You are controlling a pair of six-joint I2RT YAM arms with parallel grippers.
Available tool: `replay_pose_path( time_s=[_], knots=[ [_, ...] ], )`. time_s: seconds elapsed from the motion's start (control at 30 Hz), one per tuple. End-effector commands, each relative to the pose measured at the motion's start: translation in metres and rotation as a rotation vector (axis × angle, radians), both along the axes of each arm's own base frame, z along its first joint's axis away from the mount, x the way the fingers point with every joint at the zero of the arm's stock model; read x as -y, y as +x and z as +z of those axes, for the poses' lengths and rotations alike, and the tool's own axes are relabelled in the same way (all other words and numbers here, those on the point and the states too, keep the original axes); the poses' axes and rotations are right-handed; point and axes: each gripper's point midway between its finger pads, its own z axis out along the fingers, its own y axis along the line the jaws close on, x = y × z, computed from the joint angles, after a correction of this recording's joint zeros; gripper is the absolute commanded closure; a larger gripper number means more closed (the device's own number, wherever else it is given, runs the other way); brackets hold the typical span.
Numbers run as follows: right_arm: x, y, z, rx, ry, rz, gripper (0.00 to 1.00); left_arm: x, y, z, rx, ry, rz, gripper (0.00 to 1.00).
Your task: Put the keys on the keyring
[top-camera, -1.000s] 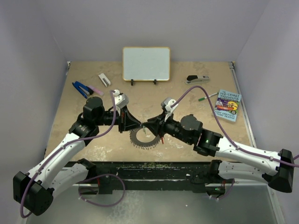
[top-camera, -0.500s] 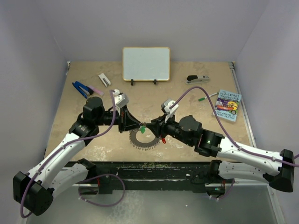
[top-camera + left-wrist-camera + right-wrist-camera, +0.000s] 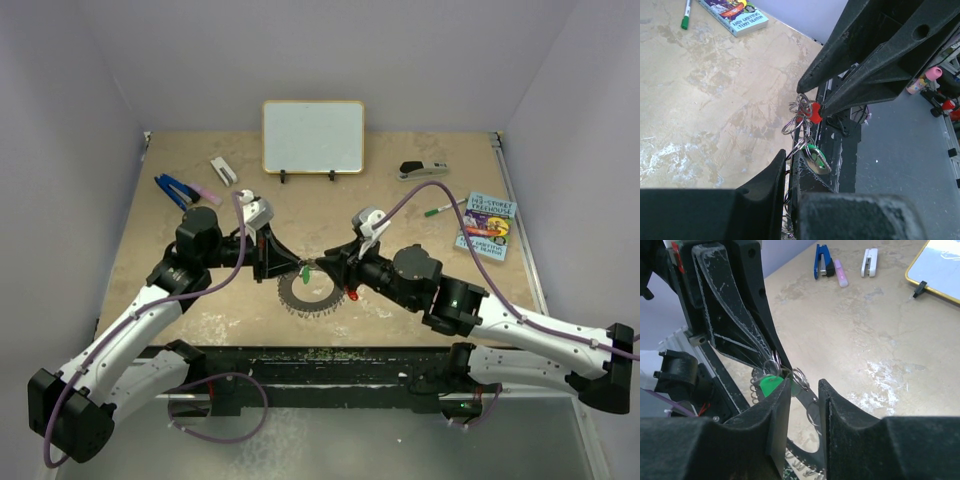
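Left gripper (image 3: 289,266): jaws pressed together on the keyring's (image 3: 308,308) left rim. In the left wrist view the ring runs edge-on between its fingers.

Right gripper (image 3: 805,390): jaws spread, with a clear gap. The ring's band and a few small wire loops show in that gap. Can't tell whether the pads touch them.

The two grippers meet tip to tip over the ring's far-left edge, near mid-table (image 3: 300,205) and close to the near edge.

Green key (image 3: 771,386): at the ring's rim, just beside the right gripper's left finger and right under the left gripper's fingertips. It hangs among the loops.

Red key (image 3: 352,294): at the ring's right rim, under the right gripper. In the left wrist view it sits just beside one right fingertip, among loops. Can't tell whether either key is actually threaded on.

Can't tell whether the ring rests on the table or is lifted.

Also there:
- A whiteboard (image 3: 313,136) stands at the back.
- A stapler (image 3: 423,169), pen (image 3: 436,210) and book (image 3: 487,226) lie back right, well apart from the ring.
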Motion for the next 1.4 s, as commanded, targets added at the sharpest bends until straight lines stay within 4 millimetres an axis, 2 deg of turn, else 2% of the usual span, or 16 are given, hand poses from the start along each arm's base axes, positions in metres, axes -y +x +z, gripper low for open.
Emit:
replay_pose_path(
  time_s=[0.0,0.23,0.77,0.93,1.2,1.37],
  knots=[
    [-0.012,-0.002,0.037,0.002,0.094,0.021,0.69,-0.004,0.012,0.031,0.128,-0.047,0.065,0.96],
    [-0.014,-0.007,0.035,-0.143,0.188,0.000,0.75,-0.007,0.022,0.027,0.178,-0.013,0.100,0.96],
    [-0.039,-0.001,0.002,-0.304,0.264,-0.033,0.76,-0.008,0.023,0.034,0.201,-0.036,0.113,0.96],
    [-0.042,-0.001,0.004,-0.312,0.289,-0.030,0.77,-0.008,0.020,0.036,0.203,-0.041,0.104,0.96],
    [-0.037,0.003,0.014,-0.293,0.318,-0.056,0.77,-0.008,0.019,0.033,0.209,-0.035,0.101,0.96],
    [-0.035,0.003,0.013,-0.291,0.323,-0.061,0.77,-0.008,0.017,0.035,0.206,-0.042,0.096,0.96]
  ],
)
